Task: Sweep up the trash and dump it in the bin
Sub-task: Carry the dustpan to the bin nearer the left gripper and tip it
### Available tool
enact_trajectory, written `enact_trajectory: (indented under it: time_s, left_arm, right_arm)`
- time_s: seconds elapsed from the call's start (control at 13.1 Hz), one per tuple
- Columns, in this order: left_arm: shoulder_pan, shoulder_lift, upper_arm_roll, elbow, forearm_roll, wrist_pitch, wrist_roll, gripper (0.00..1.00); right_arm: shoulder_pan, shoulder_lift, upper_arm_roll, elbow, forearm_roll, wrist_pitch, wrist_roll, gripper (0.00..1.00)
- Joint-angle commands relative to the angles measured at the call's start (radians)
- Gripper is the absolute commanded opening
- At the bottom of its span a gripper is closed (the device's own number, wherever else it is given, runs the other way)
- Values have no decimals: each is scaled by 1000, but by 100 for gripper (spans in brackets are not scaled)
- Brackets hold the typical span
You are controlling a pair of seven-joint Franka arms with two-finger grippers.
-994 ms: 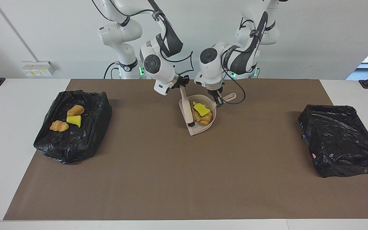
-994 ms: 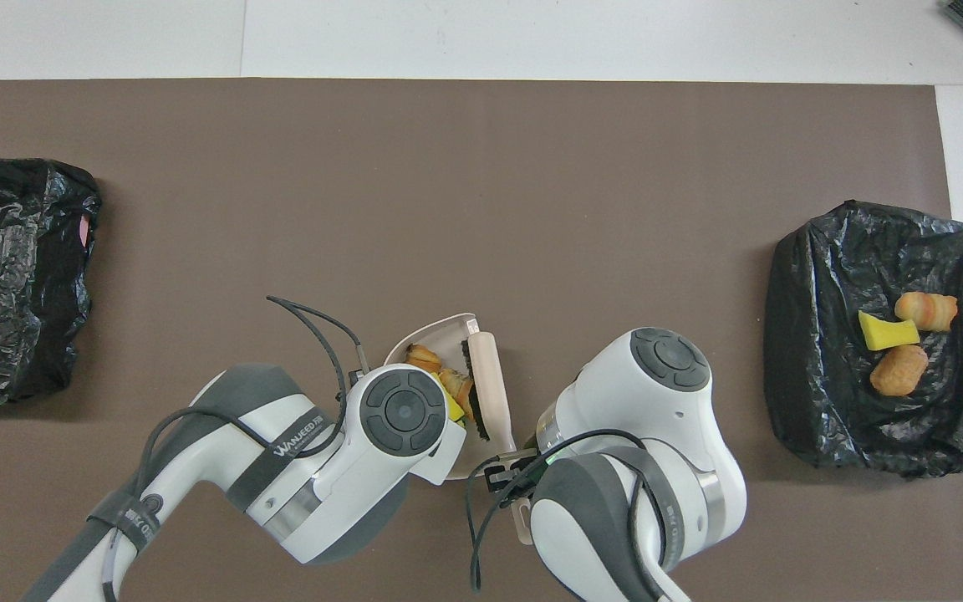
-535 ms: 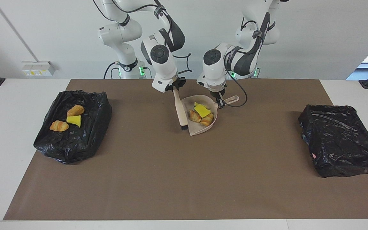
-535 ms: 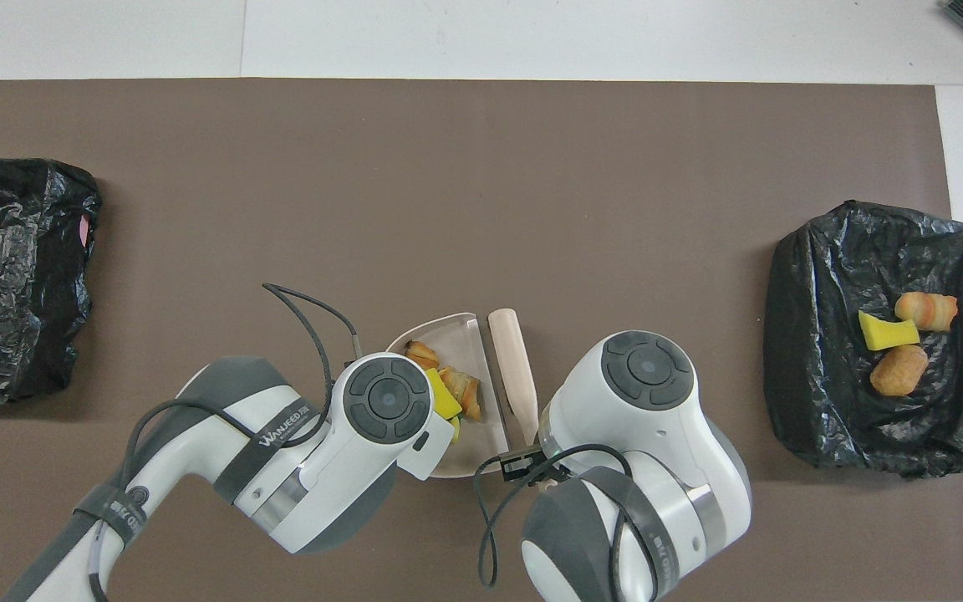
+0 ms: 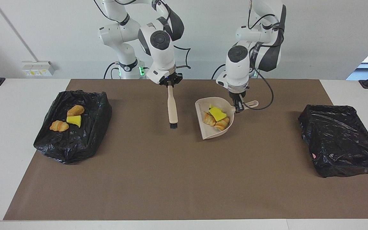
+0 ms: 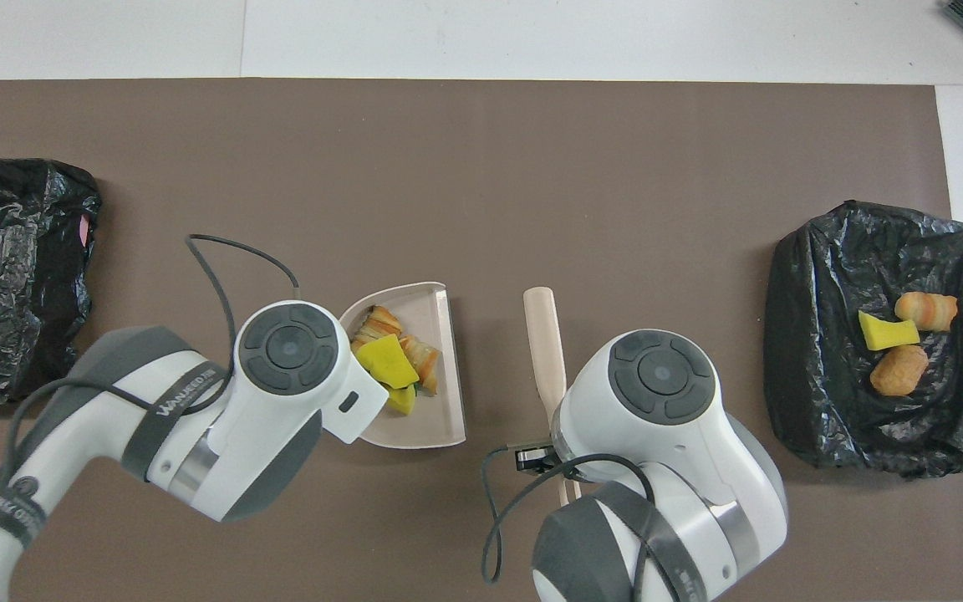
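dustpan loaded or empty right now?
Loaded. The dustpan holds a yellow chunk and croissant-like pieces; the left hand grips its handle over the mat.

At the middle of the mat, a dustpan holding trash sits beside a hand brush, the brush toward the right arm's end. One bin, at the right arm's end of the table, contains three more pieces; a second bin sits at the left arm's end. The left gripper holds the dustpan's handle, the right gripper the brush's handle.
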Motion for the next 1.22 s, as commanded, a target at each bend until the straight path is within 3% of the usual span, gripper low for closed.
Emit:
enact_trajectory:
  time_s: [0.0,0.23,0.54,0.76,0.99,1.15]
  left_arm:
    - [-1,-89,128,-2,-11,-5,192,0]
    - [0,-88,270,127,-11,-104,331,0]
    - [0,-65,430,222,-11,-97,455,0]
    - [3,24,539,383,-12,-157,576,0]
    - [8,87,666,455,-3,-132,641,0]
    - [9,183,781,561,-5,-120,768,0]
  right_arm:
    - [3,-12,12,7,35,-2,65,0]
    - [103,14,17,-15,86,61,136,0]
    - [196,63,18,-50,93,144,208,0]
    - [246,77,18,-116,98,204,237,0]
    - [256,80,18,-140,101,268,242,0]
    - [257,82,18,-153,101,293,240,0]
